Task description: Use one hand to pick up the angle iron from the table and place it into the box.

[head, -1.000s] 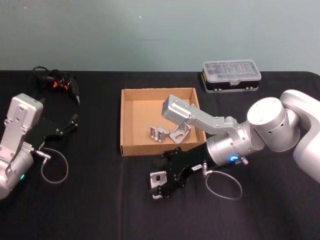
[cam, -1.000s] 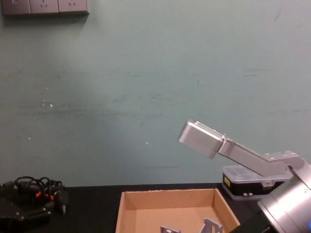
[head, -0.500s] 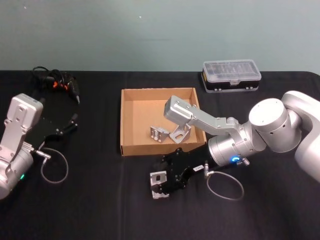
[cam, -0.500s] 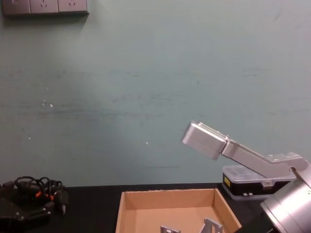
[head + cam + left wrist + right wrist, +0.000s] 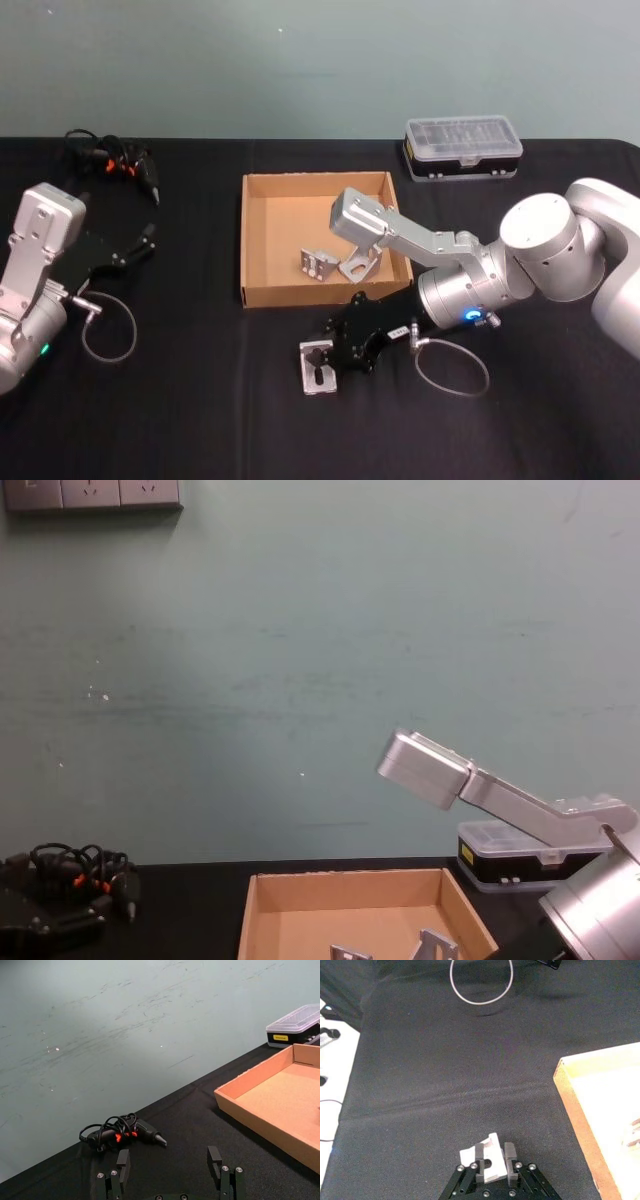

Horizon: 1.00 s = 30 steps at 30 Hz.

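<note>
One angle iron (image 5: 307, 381) lies on the black table (image 5: 200, 420) in front of the box, and in the right wrist view the angle iron (image 5: 467, 1154) is a white bracket. My right gripper (image 5: 322, 368) is low over it, and its fingers (image 5: 479, 1152) are closing on the bracket's upright flange. The cardboard box (image 5: 243, 240) stands just behind, with two more angle irons (image 5: 318, 265) inside. Far left, my left gripper (image 5: 145, 243) rests near the table, its fingers (image 5: 122, 1165) spread wide on nothing.
A clear-lidded black case (image 5: 462, 150) stands at the back right. A black tool with a coiled cable (image 5: 115, 165) lies at the back left. Thin cable loops hang by each wrist (image 5: 105, 335) (image 5: 450, 368). The box (image 5: 350, 900) fills the table's centre.
The right gripper's fingers have closed in from a spread stance around the angle iron, and the bracket has shifted slightly. The left arm has not moved.
</note>
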Motion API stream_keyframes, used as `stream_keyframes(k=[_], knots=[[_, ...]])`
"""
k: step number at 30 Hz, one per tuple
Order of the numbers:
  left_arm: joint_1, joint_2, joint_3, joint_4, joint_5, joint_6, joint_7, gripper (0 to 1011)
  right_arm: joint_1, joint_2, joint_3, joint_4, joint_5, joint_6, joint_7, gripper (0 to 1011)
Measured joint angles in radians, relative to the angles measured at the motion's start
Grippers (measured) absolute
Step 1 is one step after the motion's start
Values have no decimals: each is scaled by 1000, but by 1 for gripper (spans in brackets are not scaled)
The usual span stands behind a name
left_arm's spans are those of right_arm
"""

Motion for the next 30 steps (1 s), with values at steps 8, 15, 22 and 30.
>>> stream_keyframes(k=[8,15,22,30], knots=[[0,0,0,0,0,0,0,1011,-2,1,0,-2,2,0,-5,79],[0,0,0,0,0,0,0,1011,-3,1,1,-2,2,-1,-7,79],[0,0,0,0,0,0,0,1011,-15,18,26,-46,13,-3,-34,79],[0,0,0,0,0,0,0,1011,-45,65,107,-148,54,-10,-115,79]])
